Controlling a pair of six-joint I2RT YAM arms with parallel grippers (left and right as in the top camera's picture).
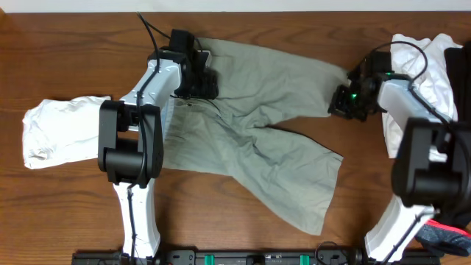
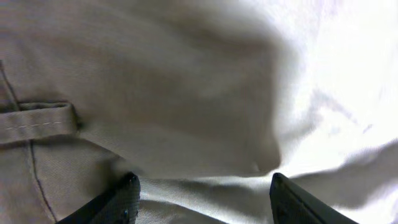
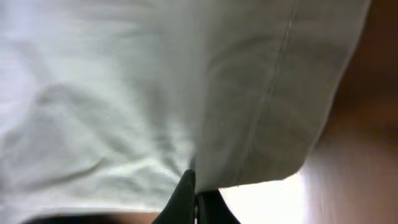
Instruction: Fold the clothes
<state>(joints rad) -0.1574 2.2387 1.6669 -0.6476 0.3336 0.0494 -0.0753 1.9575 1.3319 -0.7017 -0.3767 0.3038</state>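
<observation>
The khaki-beige shorts (image 1: pixel 257 140) lie spread on the table, waist at the back left, two legs reaching right and front right. My left gripper (image 1: pixel 197 79) sits at the waistband with its jaws open (image 2: pixel 202 196) over the fabric (image 2: pixel 186 93), next to a belt loop (image 2: pixel 37 121). My right gripper (image 1: pixel 340 99) is shut (image 3: pixel 198 199) on the hem of the far leg (image 3: pixel 249 112) at its right end.
A white garment (image 1: pixel 59 129) lies crumpled at the left. A pile of white and black clothes (image 1: pixel 434 51) sits at the back right. A red-trimmed dark item (image 1: pixel 449 235) shows at the front right corner. Bare wooden table (image 1: pixel 66 213) lies in front.
</observation>
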